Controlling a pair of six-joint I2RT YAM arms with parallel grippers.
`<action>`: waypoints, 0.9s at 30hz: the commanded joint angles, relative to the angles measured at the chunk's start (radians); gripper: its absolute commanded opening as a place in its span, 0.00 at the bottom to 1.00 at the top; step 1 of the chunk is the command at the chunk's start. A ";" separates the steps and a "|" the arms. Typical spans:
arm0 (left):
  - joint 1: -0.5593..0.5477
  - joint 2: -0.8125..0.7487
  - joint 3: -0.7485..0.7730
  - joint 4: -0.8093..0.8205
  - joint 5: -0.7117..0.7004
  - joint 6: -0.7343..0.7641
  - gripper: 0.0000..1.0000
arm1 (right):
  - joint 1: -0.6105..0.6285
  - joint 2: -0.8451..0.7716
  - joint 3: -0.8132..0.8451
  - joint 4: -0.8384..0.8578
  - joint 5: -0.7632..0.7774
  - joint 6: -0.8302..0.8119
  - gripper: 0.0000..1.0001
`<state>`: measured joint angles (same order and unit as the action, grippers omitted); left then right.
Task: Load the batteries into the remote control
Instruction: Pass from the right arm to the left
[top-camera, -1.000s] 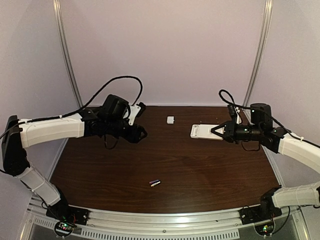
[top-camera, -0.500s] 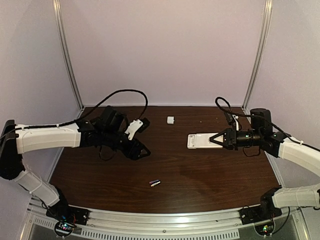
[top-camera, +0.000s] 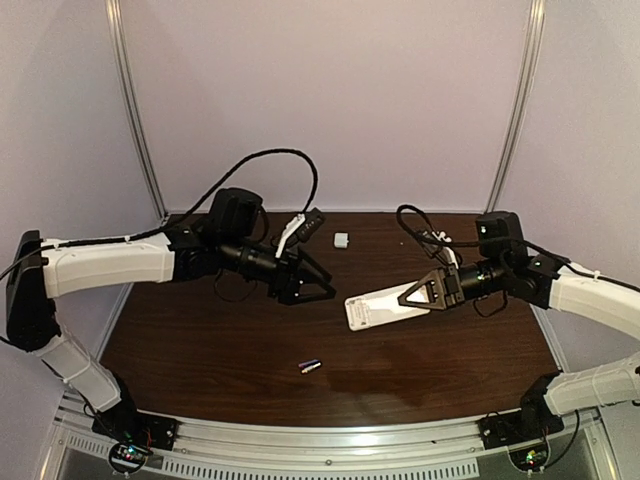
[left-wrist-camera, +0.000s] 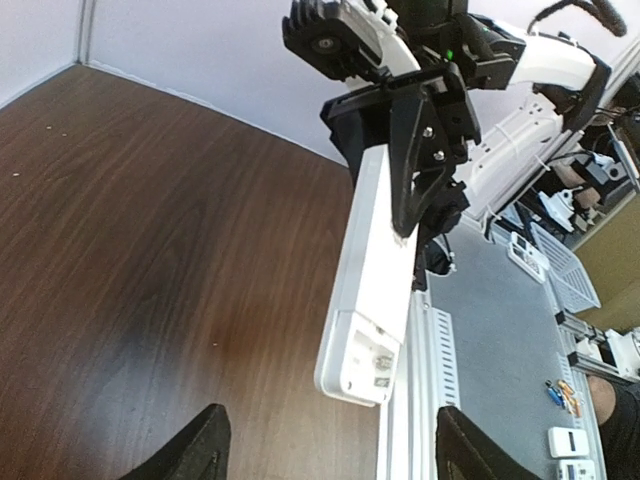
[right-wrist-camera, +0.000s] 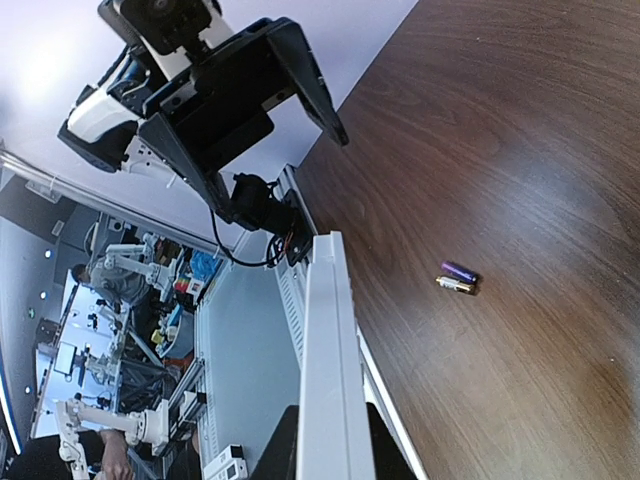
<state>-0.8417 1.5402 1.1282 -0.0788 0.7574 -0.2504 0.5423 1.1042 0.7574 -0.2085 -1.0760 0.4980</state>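
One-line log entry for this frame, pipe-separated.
left gripper: open, facing remote control | right gripper: shut on remote control | batteries: on table, front centre | small white piece: far side

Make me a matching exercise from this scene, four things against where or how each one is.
Things:
1 remote control
2 batteries
3 small white piece
4 left pincer

States:
A lying toward the front edge of the table
B open, holding nothing
C clamped in the right pincer
D lying near the table's far edge

Pairs: 1-C, 2-A, 3-D, 4-B
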 joint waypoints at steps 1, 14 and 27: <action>-0.021 0.041 0.032 0.029 0.164 0.001 0.71 | 0.045 0.017 0.067 -0.053 -0.030 -0.101 0.00; -0.057 0.139 0.094 -0.009 0.289 0.003 0.45 | 0.119 0.068 0.170 -0.158 -0.006 -0.220 0.00; -0.058 0.150 0.110 0.004 0.336 -0.016 0.06 | 0.122 0.070 0.206 -0.163 0.028 -0.212 0.22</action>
<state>-0.8955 1.6810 1.2098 -0.1055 1.0405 -0.2817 0.6598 1.1706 0.9234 -0.3782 -1.0637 0.2821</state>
